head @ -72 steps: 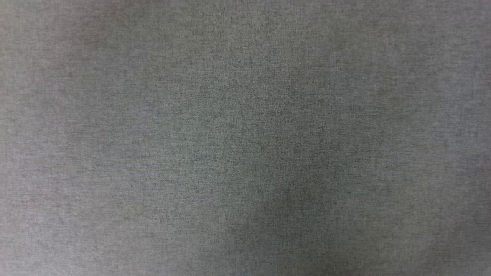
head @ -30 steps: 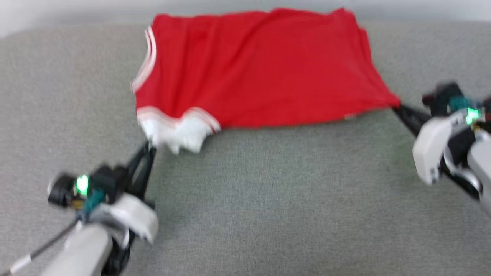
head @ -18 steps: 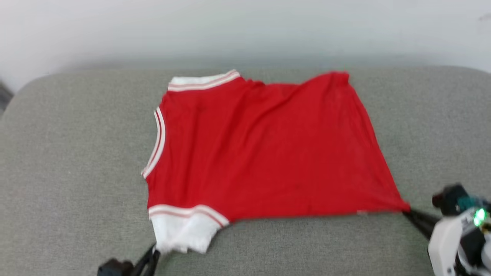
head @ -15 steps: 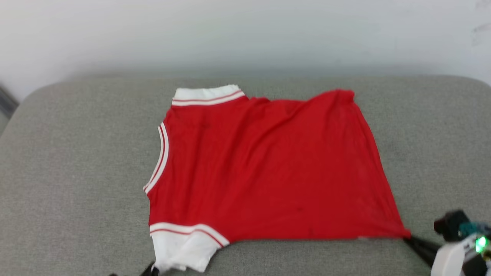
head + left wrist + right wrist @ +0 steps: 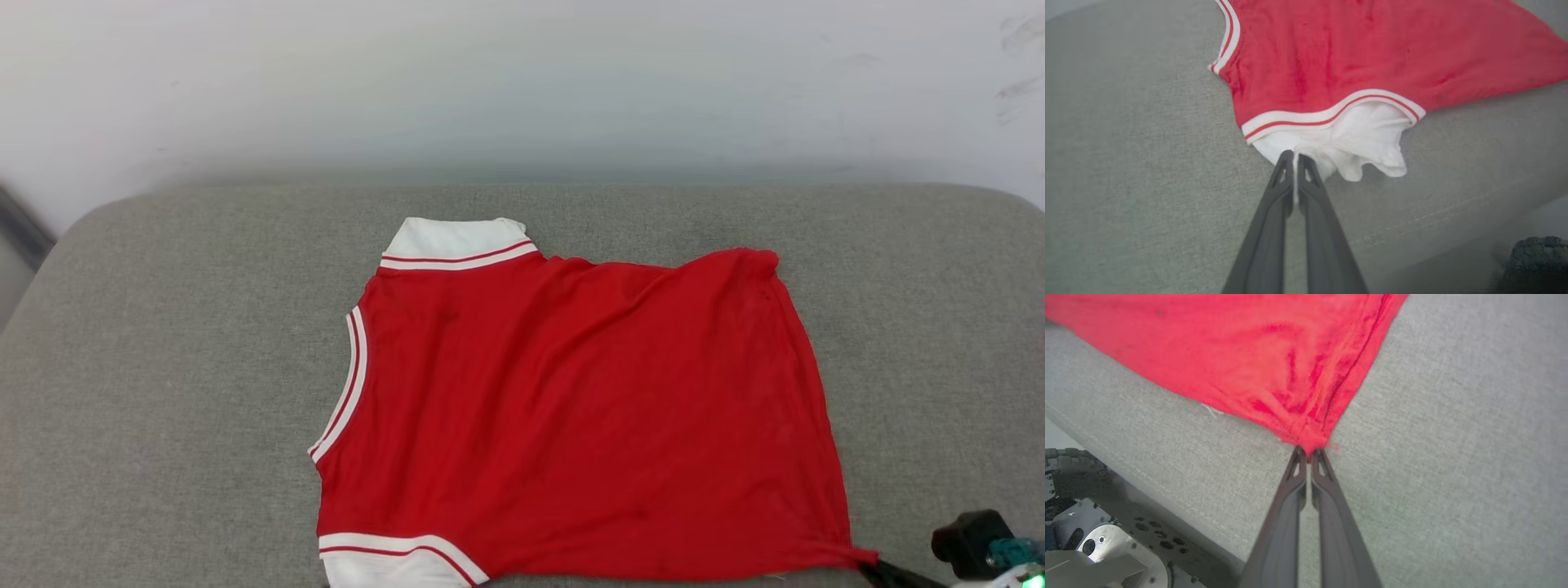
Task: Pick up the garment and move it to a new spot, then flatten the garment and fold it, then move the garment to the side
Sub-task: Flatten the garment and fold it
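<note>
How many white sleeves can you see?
2. One white sleeve lies at the far edge of the shirt; the other sits at its near edge, pinched by the left hand.

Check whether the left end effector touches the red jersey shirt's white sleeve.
Touching. In the left wrist view, the left end effector clamps the white sleeve.

Red shirt (image 5: 571, 425), plain side up, spread nearly flat on grey padded surface (image 5: 163, 367), neckline toward the left. White sleeves, red-and-white striped trim. Far sleeve (image 5: 453, 238) lies flat. Near sleeve (image 5: 1347, 139) bunched, nipped by left pincer (image 5: 1292, 157). Near hem corner drawn to a point in right pincer (image 5: 1308, 451).
</note>
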Tool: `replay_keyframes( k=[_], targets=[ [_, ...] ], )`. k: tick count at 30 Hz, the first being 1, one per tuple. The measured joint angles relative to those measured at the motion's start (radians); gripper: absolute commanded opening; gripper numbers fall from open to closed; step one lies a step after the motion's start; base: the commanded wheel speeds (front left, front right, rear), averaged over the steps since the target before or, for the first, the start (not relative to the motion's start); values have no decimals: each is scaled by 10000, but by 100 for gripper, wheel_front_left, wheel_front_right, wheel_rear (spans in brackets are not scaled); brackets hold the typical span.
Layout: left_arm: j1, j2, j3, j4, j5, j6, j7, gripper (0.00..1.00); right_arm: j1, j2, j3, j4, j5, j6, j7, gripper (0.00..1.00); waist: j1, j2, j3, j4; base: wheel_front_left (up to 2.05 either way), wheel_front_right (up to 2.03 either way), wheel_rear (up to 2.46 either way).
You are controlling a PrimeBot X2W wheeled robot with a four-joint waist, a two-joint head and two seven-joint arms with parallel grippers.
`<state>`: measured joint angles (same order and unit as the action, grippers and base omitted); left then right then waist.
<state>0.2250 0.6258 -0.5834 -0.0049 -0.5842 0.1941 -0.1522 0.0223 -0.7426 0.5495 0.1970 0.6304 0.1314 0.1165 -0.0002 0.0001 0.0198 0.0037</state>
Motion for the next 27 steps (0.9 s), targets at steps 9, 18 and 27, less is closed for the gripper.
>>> replay_keyframes(
  k=[9, 18, 27],
  targets=[
    [-2636, 79, 90, 125, 755, -569, 102, 0, -657, 629, -1783, -1200, -752, 0, 723, 0, 2, 0, 718, -71, 0, 0, 0],
    [-5233, 15, 548, 1170, 886, -1241, 82, 0, -2201, 842, -2146, -1553, -1041, 0, 1404, 0, 3, 0, 1813, -340, 0, 0, 0],
    [-7135, -336, 288, 3099, 1072, -2042, 238, 0, -3831, 1030, -1406, -374, -1003, 0, 1925, 0, 4, 0, 3111, -515, 0, 0, 0]
  ],
)
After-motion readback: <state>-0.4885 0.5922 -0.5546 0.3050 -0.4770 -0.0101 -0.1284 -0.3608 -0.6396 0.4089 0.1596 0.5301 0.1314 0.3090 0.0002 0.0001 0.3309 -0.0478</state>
